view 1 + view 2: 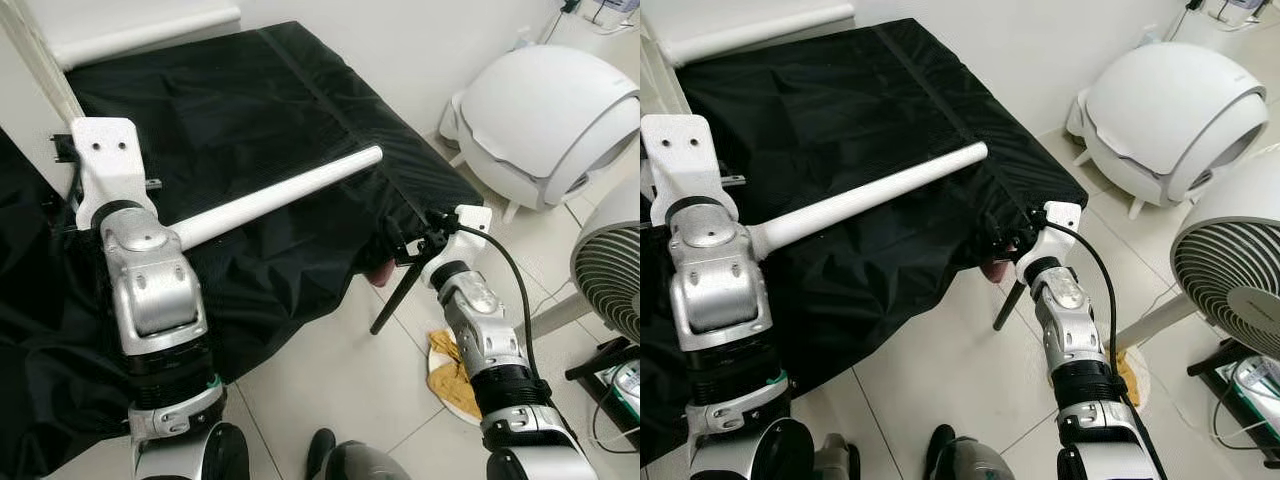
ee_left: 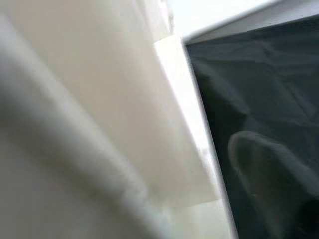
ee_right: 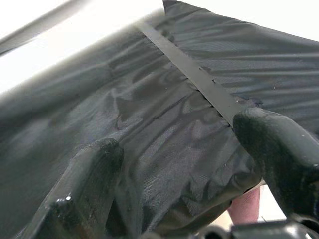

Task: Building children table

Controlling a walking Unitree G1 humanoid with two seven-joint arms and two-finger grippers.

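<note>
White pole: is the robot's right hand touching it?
Apart. In the left eye view the white pole ends over the black cloth, while the right gripper sits at the cloth's corner, with bare cloth between them.

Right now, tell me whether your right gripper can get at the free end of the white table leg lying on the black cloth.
Probably yes. The right gripper hovers open at the black cloth's near corner, and nothing stands between it and the white table leg's free end, though it would have to reach farther over the cloth.
</note>
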